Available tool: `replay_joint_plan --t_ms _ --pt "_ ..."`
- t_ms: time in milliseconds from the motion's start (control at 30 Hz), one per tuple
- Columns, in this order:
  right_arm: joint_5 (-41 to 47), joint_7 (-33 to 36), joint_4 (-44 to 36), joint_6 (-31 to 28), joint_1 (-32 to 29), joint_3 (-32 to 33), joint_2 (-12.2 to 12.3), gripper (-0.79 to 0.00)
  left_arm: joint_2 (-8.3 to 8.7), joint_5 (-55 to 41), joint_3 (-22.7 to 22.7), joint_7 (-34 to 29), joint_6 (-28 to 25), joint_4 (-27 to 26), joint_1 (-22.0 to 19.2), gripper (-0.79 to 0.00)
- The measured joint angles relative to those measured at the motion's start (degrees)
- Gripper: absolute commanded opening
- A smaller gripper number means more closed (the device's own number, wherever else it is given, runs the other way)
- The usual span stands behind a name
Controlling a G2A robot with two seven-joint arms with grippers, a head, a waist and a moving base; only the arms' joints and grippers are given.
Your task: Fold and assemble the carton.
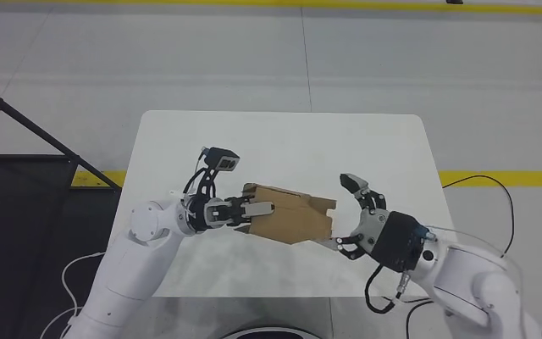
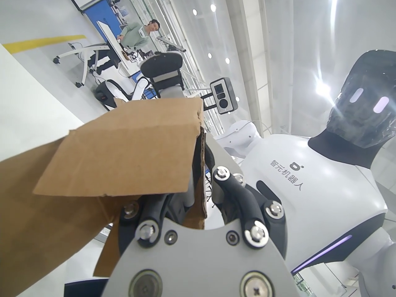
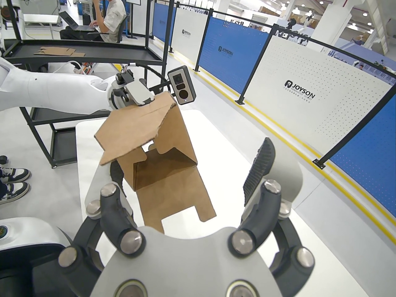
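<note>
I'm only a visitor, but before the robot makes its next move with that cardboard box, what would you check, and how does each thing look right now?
1. Hold: left end effector shut on the carton: ok.
2. Readiness: right end effector open: ok.
3. Facing: carton's open end towards the right end effector: ok.
4. Closure: end flaps folded shut: not ok, they stick out.
5. Contact: right fingers touching cardboard: cannot tell.

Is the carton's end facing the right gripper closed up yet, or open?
Open: the right wrist view looks straight into the hollow carton, its end flaps spread outward, not folded in.
</note>
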Motion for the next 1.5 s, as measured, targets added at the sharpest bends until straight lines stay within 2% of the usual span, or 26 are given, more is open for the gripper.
replay_joint_plan --t_ms 400,967,1500 --pt "8.1 -7.6 3.3 -4.9 0.3 1.1 -0.3 0.000 -0.02 0.5 0.3 0.5 -0.5 -0.2 -0.1 -0.785" --pt "6.9 -3.2 6.4 -4.5 1.0 -0.4 -0.5 0.000 0.10 -0.2 0.1 -1.2 -2.4 -0.8 0.2 -0.785" --pt "6.4 -0.8 9.1 -3.9 4.5 -4.8 -1.1 0.000 0.07 -1.0 0.9 -2.5 -3.0 -1.4 0.1 -0.785"
